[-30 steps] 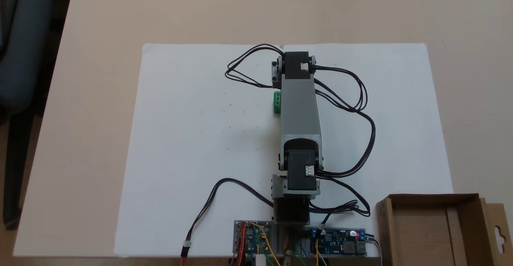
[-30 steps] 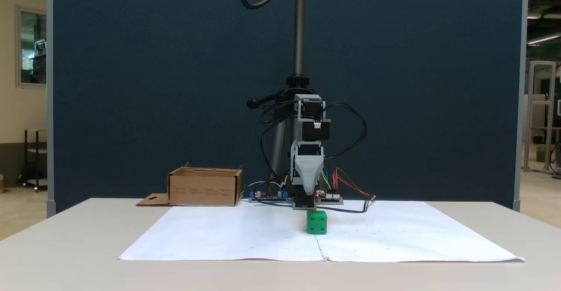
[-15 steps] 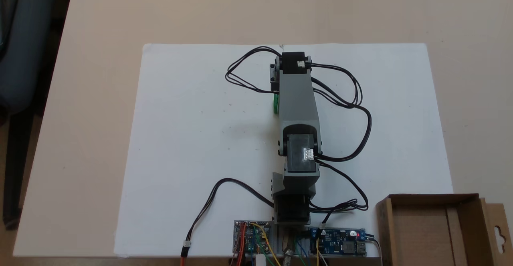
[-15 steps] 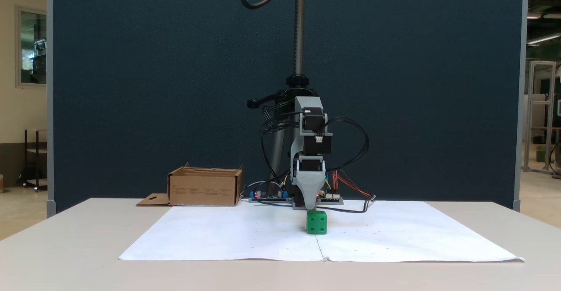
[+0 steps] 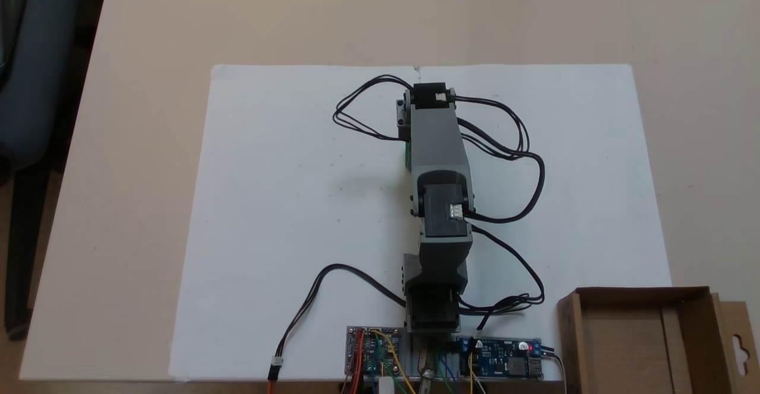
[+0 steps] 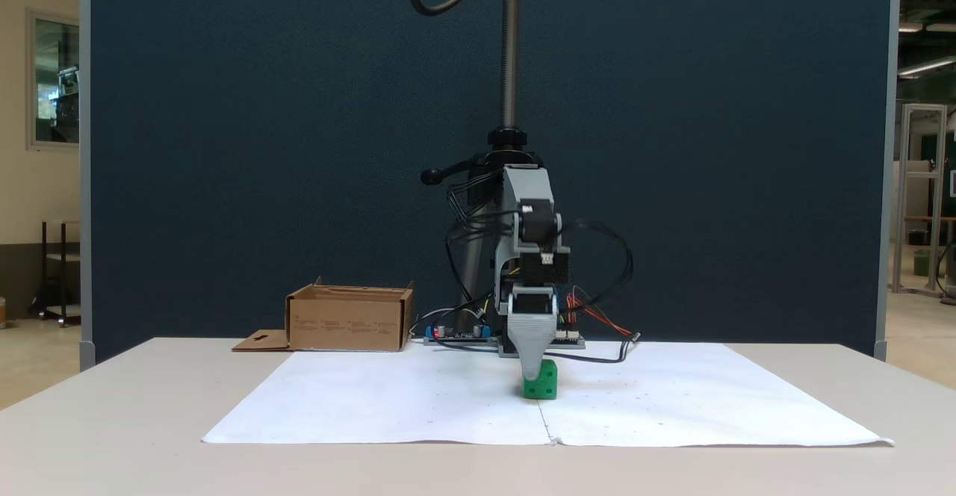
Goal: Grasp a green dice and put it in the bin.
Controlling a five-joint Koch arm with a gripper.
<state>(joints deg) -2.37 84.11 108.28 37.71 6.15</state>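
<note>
Now the gripper (image 6: 532, 376) is down over the green dice (image 6: 545, 389) on the paper (image 6: 373, 406); finger spread can't be told.

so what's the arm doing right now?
The Koch arm is reaching out over the white paper sheet, with its gripper down at the green dice. In a fixed view the grey jaw overlaps the dice's front, and the dice sits on the paper, not lifted. Whether the jaws have closed can't be told. The bin stands beside the arm's base, with nothing visible in it from above.
</note>
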